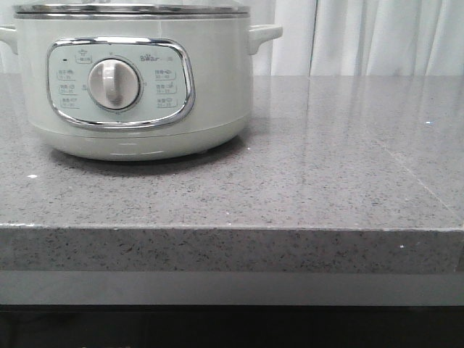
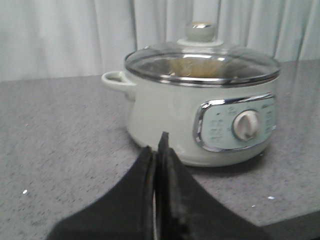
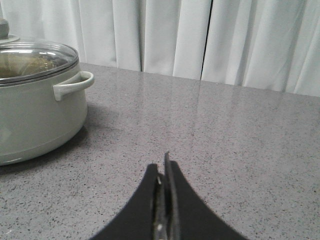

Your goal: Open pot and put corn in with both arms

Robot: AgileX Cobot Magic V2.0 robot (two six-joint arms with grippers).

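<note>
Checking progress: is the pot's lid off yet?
No, the glass lid sits closed on the pot, knob on top.

Sitting upper left of the front view — pot [image 1: 138, 80] on counter [image 1: 326, 181], lid [image 2: 202, 62] on, curtain [image 1: 377, 36] hanging behind.

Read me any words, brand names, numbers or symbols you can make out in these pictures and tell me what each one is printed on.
"Bear": probably the small brand mark above the dial on the control panel of the pot; it is tiny and only partly legible.
Button labels either side of the dial: small characters with numbers beneath, too small to read.
Marks ringing the dial: too small to read.
The same panel in the left wrist view: too blurred to read.
Countertop, curtain: no text.
</note>
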